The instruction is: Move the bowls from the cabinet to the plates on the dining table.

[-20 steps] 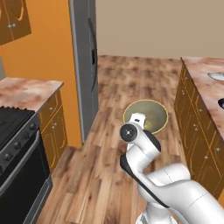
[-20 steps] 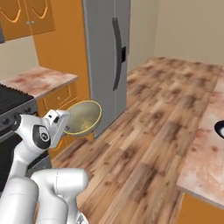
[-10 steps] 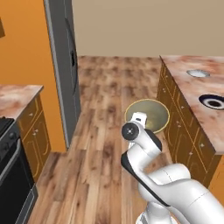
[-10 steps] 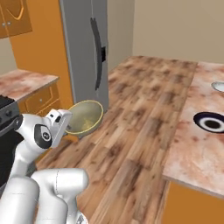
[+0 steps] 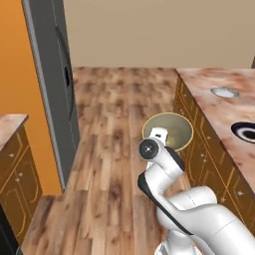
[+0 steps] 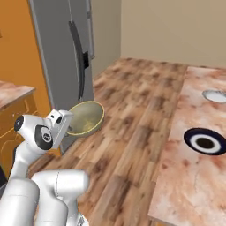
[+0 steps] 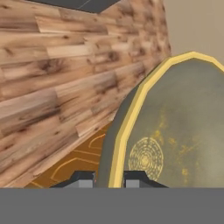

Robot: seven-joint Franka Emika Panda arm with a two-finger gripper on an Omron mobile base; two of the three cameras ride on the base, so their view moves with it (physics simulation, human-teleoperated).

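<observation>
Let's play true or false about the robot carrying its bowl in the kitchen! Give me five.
1. The tool grips the bowl by its rim. True.
2. Both plates already have bowls on them. False: the dark plate and the pale plate are bare.
3. The bowl is full of soup. False: it looks empty.
4. The plates sit on the marbled dining table. True.
5. The bowl rests on the wooden floor. False: it is held in the air.

We see an olive-grey bowl [image 5: 169, 130] with a yellowish rim, tilted above the floor; on the table [image 6: 185, 176] lie a navy plate [image 6: 205, 141] and, farther off, a pale plate [image 6: 215, 95].
</observation>
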